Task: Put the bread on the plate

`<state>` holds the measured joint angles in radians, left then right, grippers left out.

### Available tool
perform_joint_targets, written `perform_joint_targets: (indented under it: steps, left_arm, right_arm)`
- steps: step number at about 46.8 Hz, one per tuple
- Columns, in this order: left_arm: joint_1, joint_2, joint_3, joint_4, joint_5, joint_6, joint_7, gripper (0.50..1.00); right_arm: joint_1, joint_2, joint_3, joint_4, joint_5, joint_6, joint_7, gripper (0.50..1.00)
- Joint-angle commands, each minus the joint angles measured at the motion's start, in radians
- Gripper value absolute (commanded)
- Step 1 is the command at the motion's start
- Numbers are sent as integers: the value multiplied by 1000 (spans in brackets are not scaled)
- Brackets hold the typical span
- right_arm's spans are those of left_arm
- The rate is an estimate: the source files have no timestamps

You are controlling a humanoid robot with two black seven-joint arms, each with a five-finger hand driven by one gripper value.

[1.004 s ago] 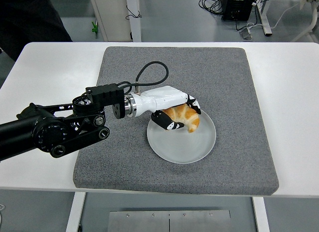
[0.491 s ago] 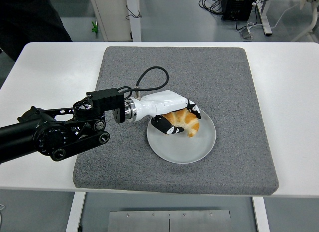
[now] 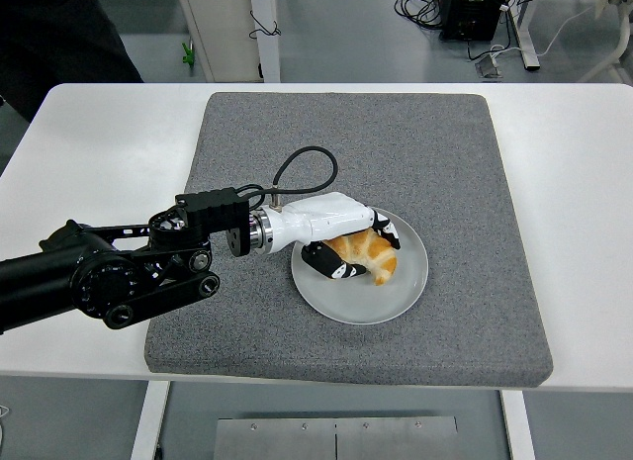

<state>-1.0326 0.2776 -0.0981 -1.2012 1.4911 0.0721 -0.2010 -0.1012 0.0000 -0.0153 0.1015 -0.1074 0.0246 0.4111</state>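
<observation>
Since the earlier frame the left robot hand [image 3: 348, 244] has come down and drawn slightly toward the near edge, carrying the bread [image 3: 369, 253] lower until it sits low over the plate [image 3: 396, 294], apparently touching it. The hand is clenched around the croissant-shaped bread, white palm above it and dark fingertips [image 3: 334, 270] curled under its near side. The plate lies on the grey mat [image 3: 445, 153] that covers the middle of the white surface [image 3: 89, 153]; the bread sits roughly over the plate's middle, inside the rim. The right arm is out of view. To finish well, I judge the fingers should loosen slowly with the bread resting fully on the plate, then the hand should lift straight up and back to the left, so the fingertips neither drag the bread off nor tip the plate.
</observation>
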Motion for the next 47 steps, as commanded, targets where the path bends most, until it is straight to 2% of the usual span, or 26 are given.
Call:
perform_joint_targets:
  steps: [1, 31, 41, 47]
  left_arm:
    - [2, -1, 0, 0, 0, 2, 0, 646]
    - [16, -5, 0, 9, -3, 17, 0, 661]
    - [16, -5, 0, 14, -5, 17, -2, 720]
    - [17, -5, 0, 17, -15, 17, 0, 845]
  right_arm:
    - [0, 0, 0, 0, 0, 0, 0, 1000]
    - [0, 0, 0, 0, 0, 0, 0, 1000]
    - [0, 0, 0, 0, 0, 0, 0, 1000]
    - [0, 0, 0, 0, 0, 0, 0, 1000]
